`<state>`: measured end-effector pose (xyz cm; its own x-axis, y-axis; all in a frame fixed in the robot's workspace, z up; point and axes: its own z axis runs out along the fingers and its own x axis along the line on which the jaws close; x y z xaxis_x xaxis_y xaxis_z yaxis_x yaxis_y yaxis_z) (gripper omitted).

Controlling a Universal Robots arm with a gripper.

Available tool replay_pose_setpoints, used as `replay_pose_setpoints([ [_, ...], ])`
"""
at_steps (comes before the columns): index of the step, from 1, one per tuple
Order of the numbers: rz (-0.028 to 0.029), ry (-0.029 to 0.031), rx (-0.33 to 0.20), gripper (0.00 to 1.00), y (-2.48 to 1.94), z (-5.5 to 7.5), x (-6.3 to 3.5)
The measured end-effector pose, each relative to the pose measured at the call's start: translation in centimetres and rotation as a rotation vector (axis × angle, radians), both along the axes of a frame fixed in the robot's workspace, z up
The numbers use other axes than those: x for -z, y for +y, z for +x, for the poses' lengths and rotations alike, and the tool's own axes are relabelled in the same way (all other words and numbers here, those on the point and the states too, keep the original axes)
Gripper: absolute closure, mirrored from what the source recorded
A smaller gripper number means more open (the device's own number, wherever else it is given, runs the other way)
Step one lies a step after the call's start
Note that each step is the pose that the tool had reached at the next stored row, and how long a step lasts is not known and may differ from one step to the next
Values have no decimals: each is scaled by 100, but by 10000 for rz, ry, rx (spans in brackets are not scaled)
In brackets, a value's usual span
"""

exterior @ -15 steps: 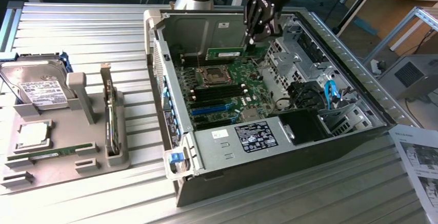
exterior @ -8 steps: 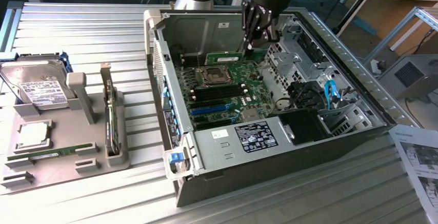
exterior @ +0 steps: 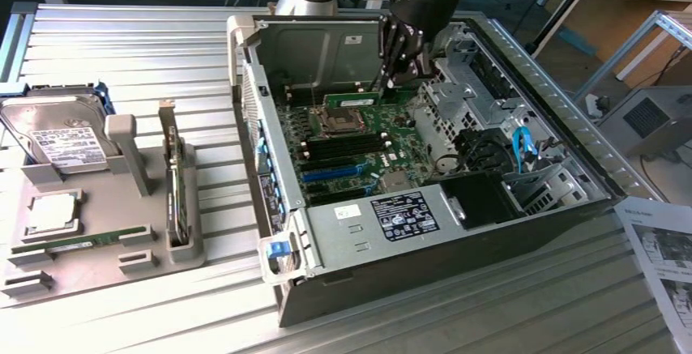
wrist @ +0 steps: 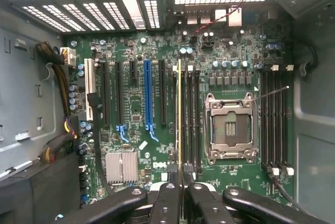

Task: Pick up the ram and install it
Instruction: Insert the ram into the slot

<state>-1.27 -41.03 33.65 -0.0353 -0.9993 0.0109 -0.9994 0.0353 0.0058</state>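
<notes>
The black two-finger gripper (wrist: 179,182) is clamped tight on the ram (wrist: 179,114), a thin green circuit-board stick, and it sticks out on both sides of the fingertips. The wrist view shows it edge-on as a yellow-green line, so its chips cannot be made out. It lies along the long black memory slots (wrist: 191,119), beside the silver processor socket (wrist: 230,127), inside the open grey metal computer case (exterior: 313,54). Whether it is seated I cannot tell.

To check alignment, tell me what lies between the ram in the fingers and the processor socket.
In the wrist view, long black empty memory slots run between the ram, seen edge-on, and the processor socket, parallel to both.
</notes>
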Motion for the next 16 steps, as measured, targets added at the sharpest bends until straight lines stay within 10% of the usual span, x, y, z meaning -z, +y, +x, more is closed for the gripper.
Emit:
replay_pose_setpoints([
  [16, -1, 0, -391, 88, 0, 0, 109],
])
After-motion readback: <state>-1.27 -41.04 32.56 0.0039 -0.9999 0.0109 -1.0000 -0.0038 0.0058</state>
